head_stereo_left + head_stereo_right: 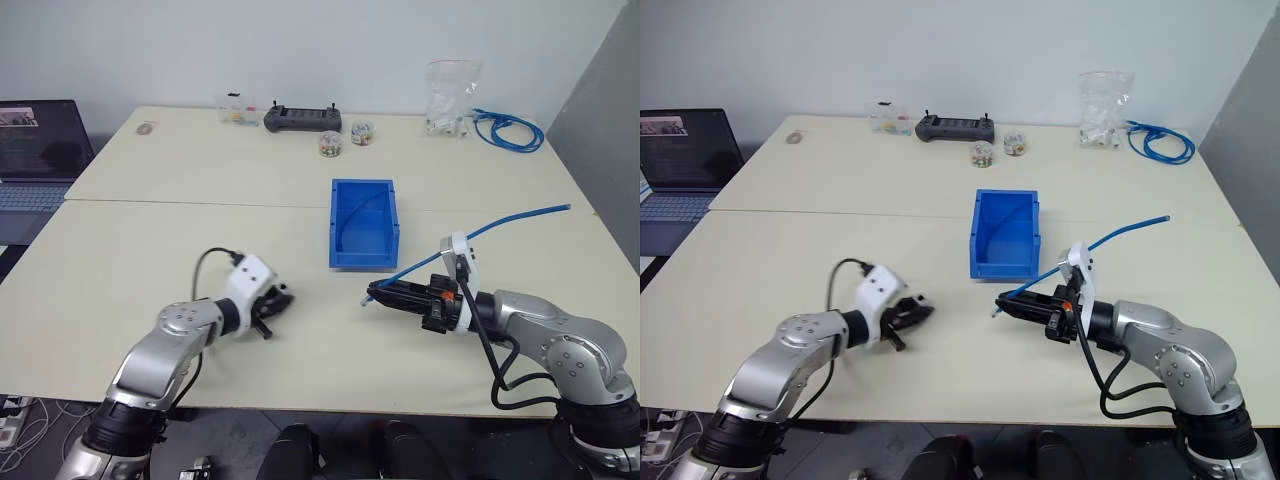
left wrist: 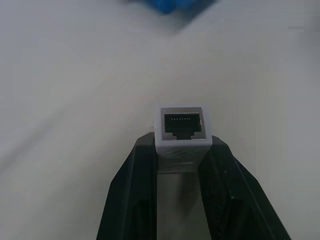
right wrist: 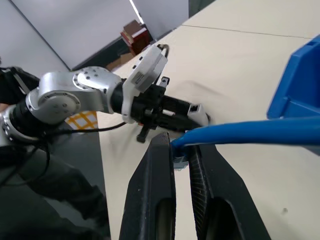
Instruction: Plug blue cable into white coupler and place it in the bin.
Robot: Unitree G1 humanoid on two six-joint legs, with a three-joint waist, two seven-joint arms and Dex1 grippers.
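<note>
A pale cream desk [image 1: 200,250] fills the frame, a seam running across it at mid-height, with a plain white wall behind and a grey panel at the right edge. A laptop [image 1: 35,150] is cut off at the upper left. Along the far edge stand a black controller [image 1: 302,119], two small jars [image 1: 345,139], a clear bag [image 1: 449,98] and a blue coil [image 1: 510,130]; their contents are too small to read.

The bin [image 1: 363,222] sits at centre, a blue strand lying inside it. The left gripper [image 1: 275,303], lower left of centre, has its jaws closed on the coupler [image 2: 181,131], dark socket facing outward. The right gripper [image 1: 385,294], lower right of centre, has its jaws pinched on the cable [image 1: 500,222] just behind its end; the plug sticks out past the fingertips [image 3: 160,175]. The cable rises to the right and ends in mid-air. The two grippers face each other, apart.
</note>
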